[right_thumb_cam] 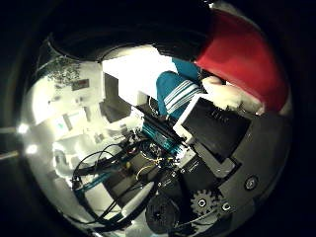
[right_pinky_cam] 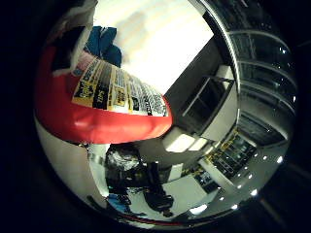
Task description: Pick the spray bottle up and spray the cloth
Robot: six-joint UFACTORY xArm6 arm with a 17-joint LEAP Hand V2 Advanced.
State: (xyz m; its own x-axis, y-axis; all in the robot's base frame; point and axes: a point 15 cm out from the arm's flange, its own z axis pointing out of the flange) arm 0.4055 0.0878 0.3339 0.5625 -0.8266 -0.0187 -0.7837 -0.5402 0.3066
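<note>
The red spray bottle (right_pinky_cam: pixel 60 112) with a yellow and white label fills much of the right little finger side palm view, close against the palm. Its red body also shows in the right thumb side palm view (right_thumb_cam: pixel 242 54), beside the black and white fingers (right_thumb_cam: pixel 219 130) of my hand (right_thumb_cam: pixel 212 163), which curl against it. The blue cloth (right_pinky_cam: pixel 102 41) lies on the white table (right_pinky_cam: pixel 165 44) beyond the bottle. In the thumb side view the cloth (right_thumb_cam: pixel 178 87) shows teal with white stripes, just past the fingers.
Dark shelving and a doorway (right_pinky_cam: pixel 209 97) stand beyond the table edge. A lit room with racks (right_pinky_cam: pixel 233 150) and clutter (right_thumb_cam: pixel 69 109) lies around. The hand's geared parts (right_thumb_cam: pixel 202 202) show at the thumb side view's edge.
</note>
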